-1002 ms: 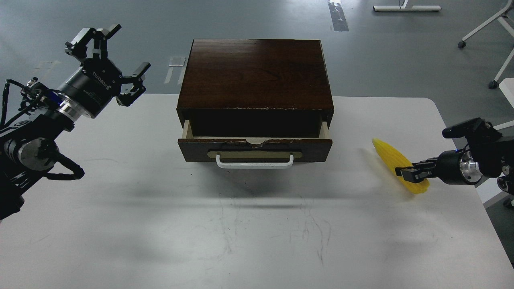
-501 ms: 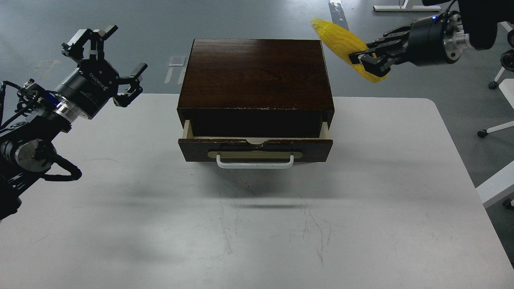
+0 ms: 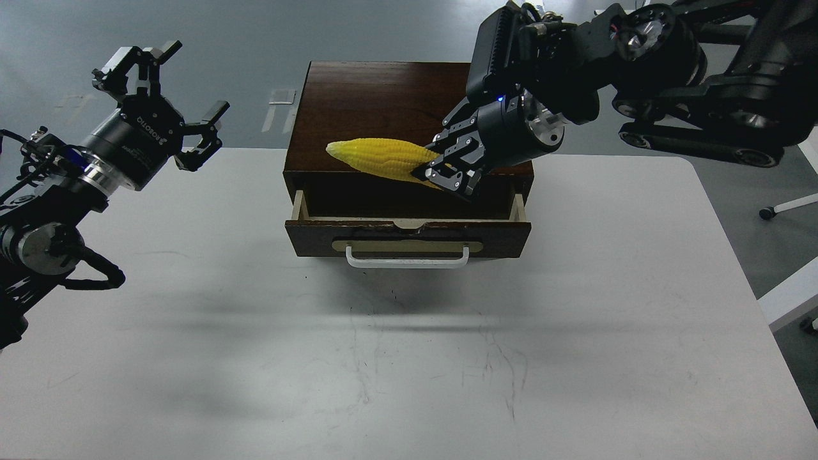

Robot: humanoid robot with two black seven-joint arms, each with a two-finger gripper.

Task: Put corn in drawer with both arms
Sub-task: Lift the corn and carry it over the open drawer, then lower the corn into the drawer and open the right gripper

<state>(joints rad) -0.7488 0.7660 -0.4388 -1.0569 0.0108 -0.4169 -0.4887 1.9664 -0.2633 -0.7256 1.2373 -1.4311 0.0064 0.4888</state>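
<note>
The yellow corn [image 3: 380, 158] is held level in my right gripper [image 3: 445, 171], which is shut on its thick end. The cob hangs above the open gap of the drawer [image 3: 407, 236], tip pointing left. The drawer is pulled partly out of its dark wooden box [image 3: 390, 102]; its white bar handle [image 3: 407, 259] faces me. My left gripper [image 3: 160, 96] is open and empty, raised at the far left, well away from the box.
The white table [image 3: 575, 332] carries the box at its back middle. My right arm [image 3: 671, 70] reaches in over the box's back right corner. Chair legs and a table base stand on the grey floor at the upper right.
My right gripper lifted the corn off the table at the right, swung it high past the box's back right, and now holds it over the drawer opening. The left arm barely moved.
</note>
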